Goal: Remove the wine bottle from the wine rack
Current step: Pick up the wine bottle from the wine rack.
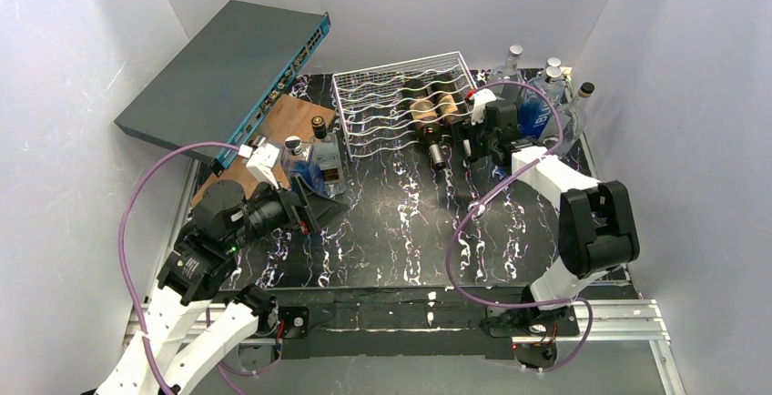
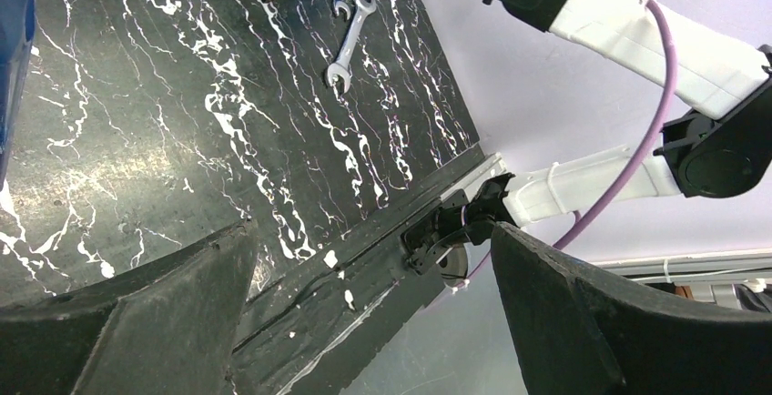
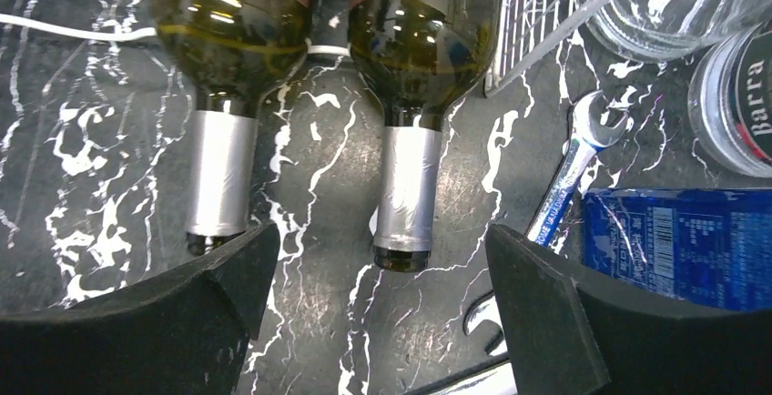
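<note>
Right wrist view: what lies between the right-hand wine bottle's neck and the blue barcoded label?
A silver wrench lies there on the black marbled tabletop, its open end toward the wine rack corner. The right wrist view shows it plainly.

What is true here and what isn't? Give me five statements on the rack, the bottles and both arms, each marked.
1. Two wine bottles lie in the wine rack, necks sticking out. True.
2. The right fingers are shut on a bottle neck. False: they stand open just short of the necks, holding nothing.
3. A wrench lies on the tabletop beside the bottles. True.
4. The left fingers hold the wrench. False: they are open and empty, far from it.
5. The network switch lies flat on the tabletop. False: it sits tilted at the back left.
</note>
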You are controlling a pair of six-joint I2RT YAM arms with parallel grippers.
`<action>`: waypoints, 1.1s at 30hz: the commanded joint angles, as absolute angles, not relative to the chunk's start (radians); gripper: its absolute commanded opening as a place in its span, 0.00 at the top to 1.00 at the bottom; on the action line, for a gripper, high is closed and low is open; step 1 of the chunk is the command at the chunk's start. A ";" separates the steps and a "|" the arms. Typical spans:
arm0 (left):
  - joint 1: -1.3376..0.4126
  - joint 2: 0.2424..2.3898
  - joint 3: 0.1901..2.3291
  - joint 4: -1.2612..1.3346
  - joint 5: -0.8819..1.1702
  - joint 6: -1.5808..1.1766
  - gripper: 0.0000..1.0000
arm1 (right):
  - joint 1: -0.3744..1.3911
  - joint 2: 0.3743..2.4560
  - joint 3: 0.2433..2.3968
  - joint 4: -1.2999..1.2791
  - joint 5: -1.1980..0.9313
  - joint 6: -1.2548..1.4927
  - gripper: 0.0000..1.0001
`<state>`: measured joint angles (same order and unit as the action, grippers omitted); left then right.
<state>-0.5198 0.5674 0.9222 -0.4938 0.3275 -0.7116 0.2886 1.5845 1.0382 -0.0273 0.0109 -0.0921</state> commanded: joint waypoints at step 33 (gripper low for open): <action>-0.517 0.550 0.897 -0.496 0.290 -0.695 0.02 | 0.286 1.892 1.180 0.164 0.076 0.041 0.39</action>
